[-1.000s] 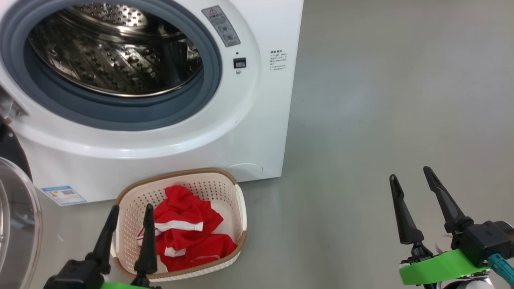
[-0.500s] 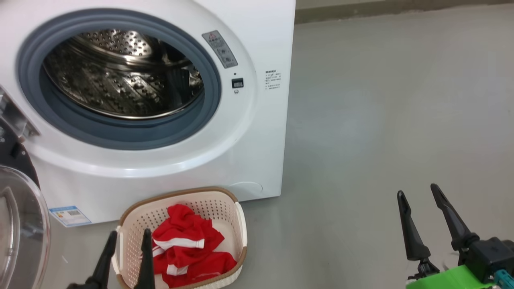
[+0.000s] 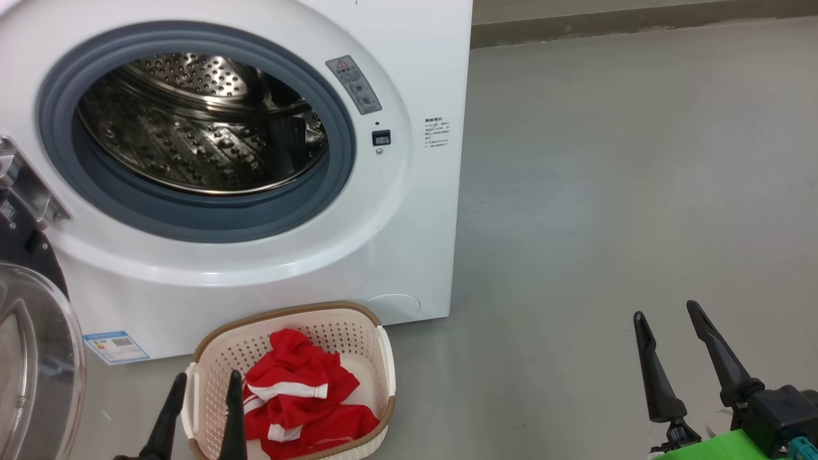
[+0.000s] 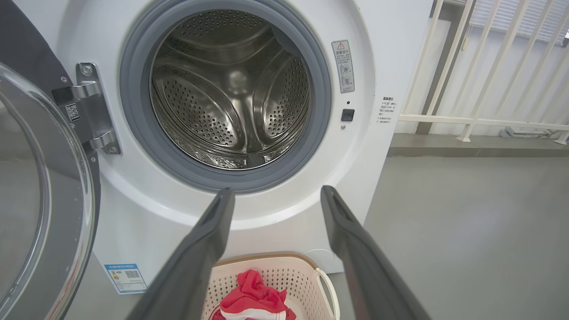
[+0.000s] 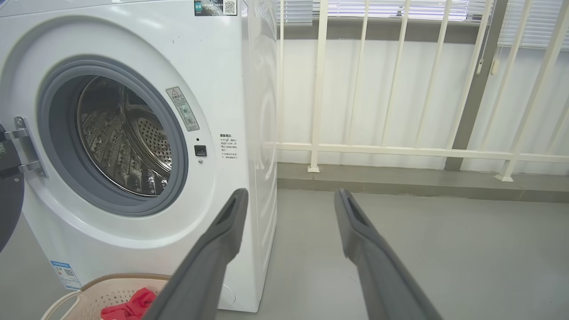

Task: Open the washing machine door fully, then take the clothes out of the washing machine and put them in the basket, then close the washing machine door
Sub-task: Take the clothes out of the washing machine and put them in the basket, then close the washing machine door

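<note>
Clothes lie in basket beside spread left gripper, well apart from spread right gripper

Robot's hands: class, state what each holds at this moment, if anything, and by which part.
Nothing is held. The left hand and the right hand are both open and empty; the clothes lie loose in the basket.

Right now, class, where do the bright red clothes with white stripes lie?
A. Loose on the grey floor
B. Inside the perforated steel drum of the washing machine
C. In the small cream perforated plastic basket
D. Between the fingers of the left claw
C: the bright red striped clothes lie heaped inside the small cream perforated plastic basket, which stands on the floor in front of the machine's perforated steel drum.
</note>
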